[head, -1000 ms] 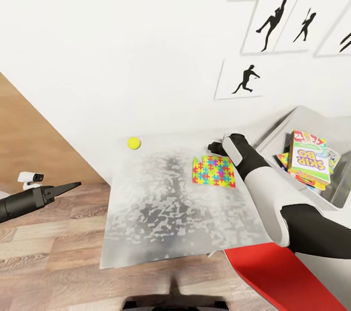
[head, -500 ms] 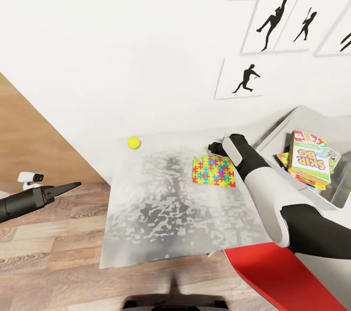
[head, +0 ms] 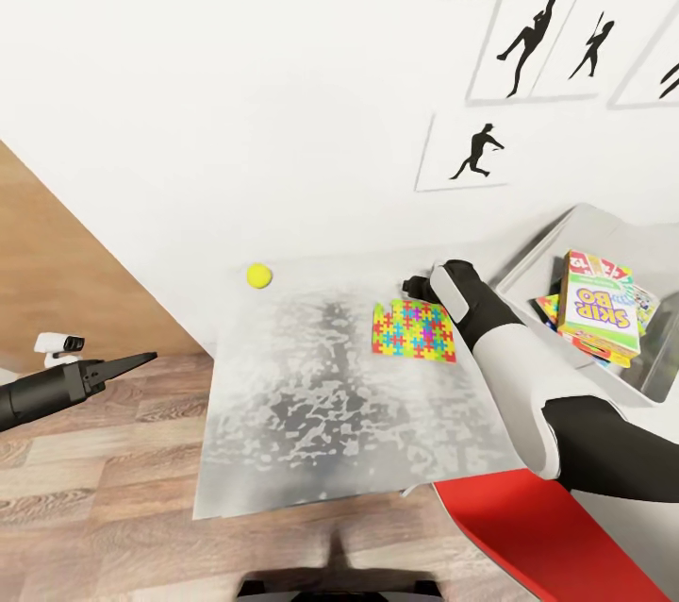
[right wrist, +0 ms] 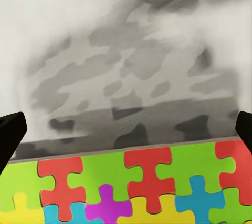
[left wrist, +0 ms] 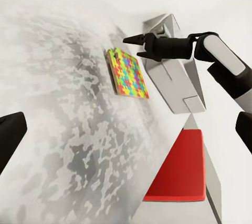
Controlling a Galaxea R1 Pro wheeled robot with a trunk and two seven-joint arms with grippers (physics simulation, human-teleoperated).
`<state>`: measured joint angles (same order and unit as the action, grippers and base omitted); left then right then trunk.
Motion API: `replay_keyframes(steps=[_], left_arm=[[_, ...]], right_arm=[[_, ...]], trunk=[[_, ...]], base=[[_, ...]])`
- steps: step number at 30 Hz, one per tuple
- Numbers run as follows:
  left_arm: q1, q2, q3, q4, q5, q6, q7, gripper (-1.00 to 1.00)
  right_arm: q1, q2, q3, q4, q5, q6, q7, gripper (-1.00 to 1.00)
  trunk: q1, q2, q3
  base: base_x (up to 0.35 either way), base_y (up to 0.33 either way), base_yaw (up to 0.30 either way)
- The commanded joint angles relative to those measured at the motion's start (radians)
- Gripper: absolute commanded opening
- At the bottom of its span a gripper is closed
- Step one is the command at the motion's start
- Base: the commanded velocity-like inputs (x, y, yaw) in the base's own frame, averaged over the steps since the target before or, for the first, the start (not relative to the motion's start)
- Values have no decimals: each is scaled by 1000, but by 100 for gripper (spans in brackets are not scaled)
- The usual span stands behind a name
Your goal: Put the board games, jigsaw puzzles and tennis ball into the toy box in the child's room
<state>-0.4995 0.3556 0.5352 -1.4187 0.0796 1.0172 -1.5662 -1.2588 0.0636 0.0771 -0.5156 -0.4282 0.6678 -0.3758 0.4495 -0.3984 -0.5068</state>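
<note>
A multicoloured jigsaw puzzle (head: 413,331) lies flat on the light grey table (head: 311,413), near its far right side. My right gripper (head: 408,284) hovers open just over the puzzle's far edge, and the right wrist view shows that puzzle (right wrist: 131,187) between the spread fingertips (right wrist: 10,132). The tennis ball (head: 258,275) rests at the table's far left corner by the wall. At the right stands the toy box (head: 552,248) holding a SKIP-BO board game (head: 594,305) and other flat boxes. My left gripper (head: 141,359) hangs open over the floor left of the table.
A red chair seat (head: 528,526) sits close to the table's near right corner, under my right arm. A white wall with black silhouette prints (head: 476,152) backs the table. Wood-plank floor (head: 94,489) lies to the left.
</note>
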Motion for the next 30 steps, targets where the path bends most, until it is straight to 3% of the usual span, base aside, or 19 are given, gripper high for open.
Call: replay_keyframes(steps=[1,22,30], left_arm=[[-1,0,0,0,-1,11,-5,100],[-1,0,0,0,-1,11,-5,100],[-1,0,0,0,-1,11,-5,100]], right_arm=[[-1,-1,6,-1,-11,3,-9,100],[-1,-1,6,-1,-11,3,-8,100],[-1,-1,6,-1,-11,3,-8,100]], trunk=[[1,-2,-1],[1,-2,-21],[1,-2,-23]], base=[[0,0,0],[-2,0,0],[-169,53,0]])
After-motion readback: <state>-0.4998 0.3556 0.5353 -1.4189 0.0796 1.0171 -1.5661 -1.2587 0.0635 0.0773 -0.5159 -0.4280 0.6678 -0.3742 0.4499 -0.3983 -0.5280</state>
